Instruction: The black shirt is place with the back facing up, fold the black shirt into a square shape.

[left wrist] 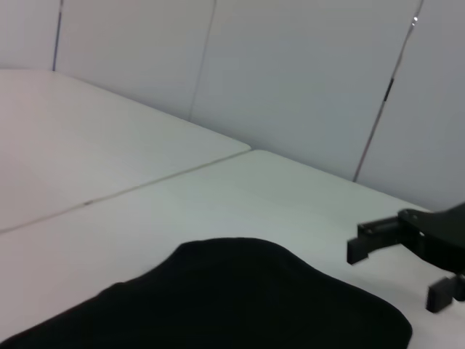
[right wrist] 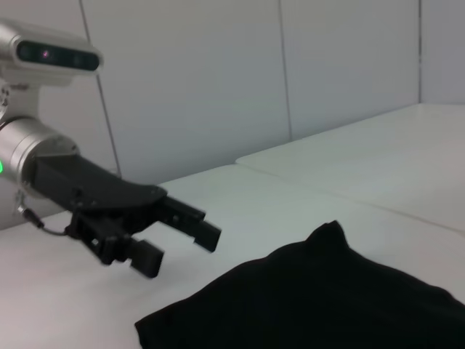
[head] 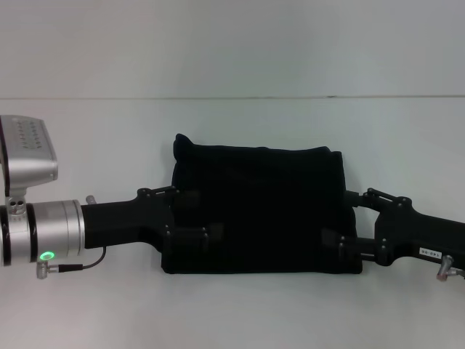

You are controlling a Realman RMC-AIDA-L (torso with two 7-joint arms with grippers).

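Observation:
The black shirt [head: 261, 211] lies folded into a rough rectangle on the middle of the white table, one corner sticking up at its far left. No lettering shows on it. My left gripper [head: 196, 216] is at the shirt's left edge, fingers spread open. The right wrist view shows it [right wrist: 182, 251] just above the table with nothing between its fingers, a short gap from the shirt [right wrist: 327, 298]. At the right edge my right gripper [head: 341, 218] is open too. In the left wrist view it [left wrist: 396, 275] stands beside the shirt [left wrist: 240, 305] without gripping it.
The white table [head: 232, 313] runs out on all sides of the shirt, with a seam line [head: 232, 98] across the back. Pale wall panels [right wrist: 218, 80] stand behind the table.

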